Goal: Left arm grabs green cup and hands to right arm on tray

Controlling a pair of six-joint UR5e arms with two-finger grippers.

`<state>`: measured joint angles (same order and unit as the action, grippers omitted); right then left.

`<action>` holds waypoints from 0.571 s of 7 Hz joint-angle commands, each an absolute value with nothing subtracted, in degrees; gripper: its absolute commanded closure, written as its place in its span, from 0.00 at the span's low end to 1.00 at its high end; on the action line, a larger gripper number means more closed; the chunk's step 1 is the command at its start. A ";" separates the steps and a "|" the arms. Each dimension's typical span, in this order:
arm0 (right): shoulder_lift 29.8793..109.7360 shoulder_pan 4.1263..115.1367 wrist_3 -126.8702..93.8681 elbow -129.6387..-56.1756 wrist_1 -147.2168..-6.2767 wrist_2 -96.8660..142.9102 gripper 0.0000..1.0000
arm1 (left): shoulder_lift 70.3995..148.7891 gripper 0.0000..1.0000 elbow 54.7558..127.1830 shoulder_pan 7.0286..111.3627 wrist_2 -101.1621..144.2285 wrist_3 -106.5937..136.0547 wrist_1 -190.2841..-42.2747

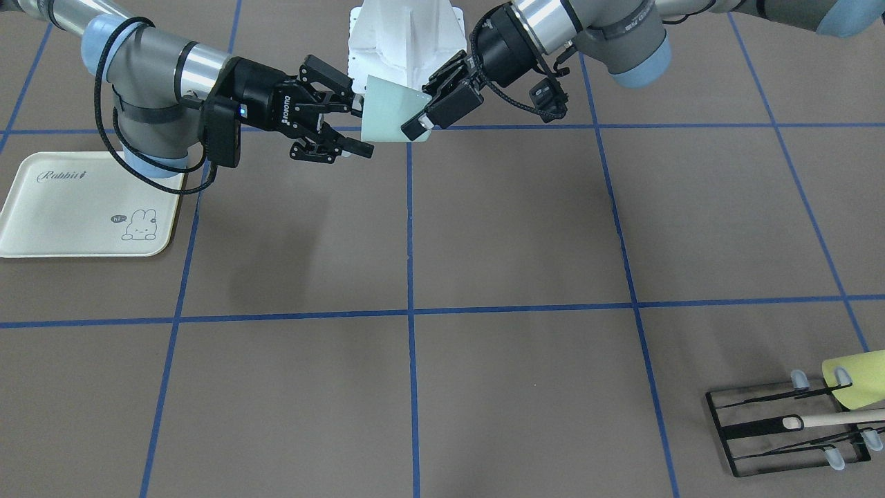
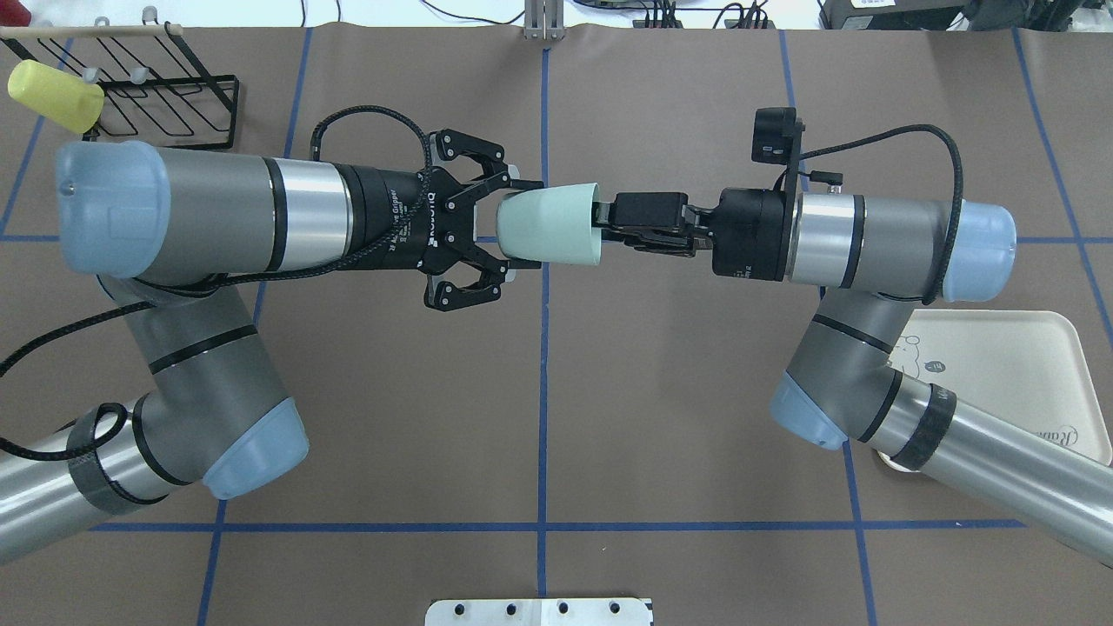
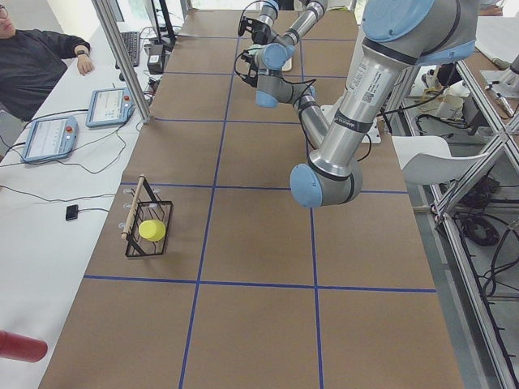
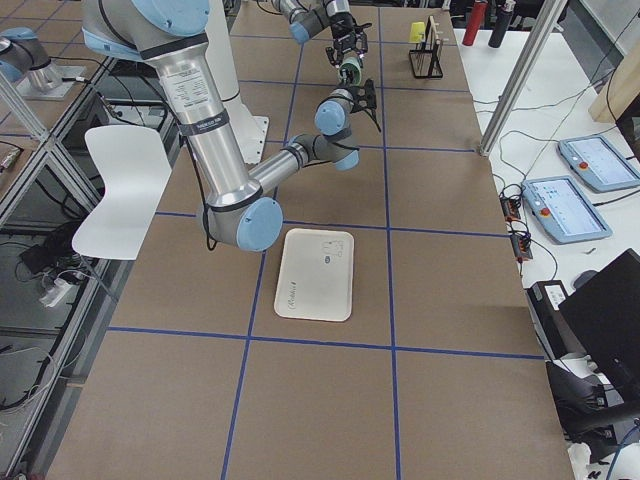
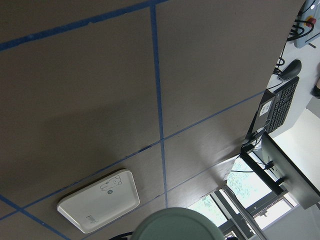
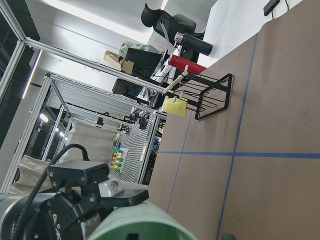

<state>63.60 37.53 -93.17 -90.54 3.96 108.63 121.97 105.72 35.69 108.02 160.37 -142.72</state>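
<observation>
Two pincers are being held nose to nose in the air above the middle of the bench (image 1: 518, 228), and the green cup (image 2: 552, 224) is lying sideways between them, clear of the surface. The cup's narrow base is being clamped by the left pincer (image 2: 520, 228), a finger pressing on each side, and its mouth is being pointed at the right arm (image 2: 878, 239). The right pincer (image 1: 361, 124) is being held wide, its fingertips just at the rim, with nothing being squeezed by it. The cream Rabbit tray (image 1: 69, 207) is sitting flat under the right arm's elbow, well apart from the cup. At a far corner, a yellow-green cup (image 2: 54, 94) is being carried on a black wire rack (image 2: 165, 109).
</observation>
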 commanded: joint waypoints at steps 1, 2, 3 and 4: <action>63.55 37.53 -93.16 -90.35 3.96 108.63 0.52 | 122.08 0.87 105.73 35.68 108.02 160.40 -142.73; 63.63 37.53 -93.16 -90.26 3.96 108.63 0.55 | 122.08 0.87 105.65 35.68 108.02 160.40 -142.73; 63.63 37.53 -93.16 -90.26 3.96 108.63 0.56 | 122.08 0.87 105.64 35.68 108.02 160.40 -142.73; 63.63 37.53 -93.16 -90.18 3.96 108.63 0.56 | 122.08 0.87 105.30 35.68 108.02 160.31 -142.73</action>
